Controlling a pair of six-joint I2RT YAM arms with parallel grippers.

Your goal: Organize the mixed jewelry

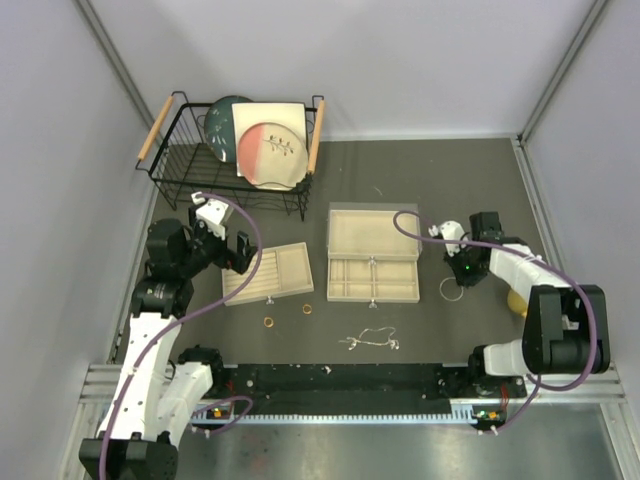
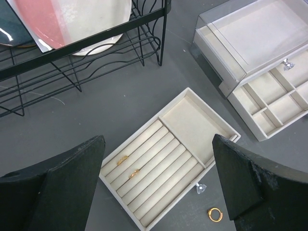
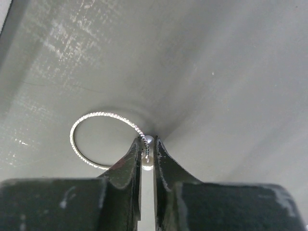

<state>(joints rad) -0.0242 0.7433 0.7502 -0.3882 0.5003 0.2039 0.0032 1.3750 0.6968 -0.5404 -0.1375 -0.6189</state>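
My right gripper [image 3: 147, 142] is shut on the pearl-tipped end of the thin silver bangle hoop [image 3: 103, 114], low over the grey table right of the beige box [image 1: 373, 240]; the hoop shows there too [image 1: 452, 291]. My left gripper [image 2: 158, 139] is open and empty above the ring tray [image 2: 192, 120], which holds two gold pieces [image 2: 122, 160] in its slots. A gold ring [image 2: 215, 214] lies on the table just in front of the tray. The top view shows two gold rings [image 1: 268, 322] [image 1: 307, 308] and a thin silver chain [image 1: 370, 340] near the front.
A black wire rack [image 1: 170, 165] with plates stands at the back left. The beige box's lower drawer [image 1: 372, 280] is pulled open, its compartments bare. A yellow object [image 1: 517, 300] lies by the right arm. Grey walls close both sides.
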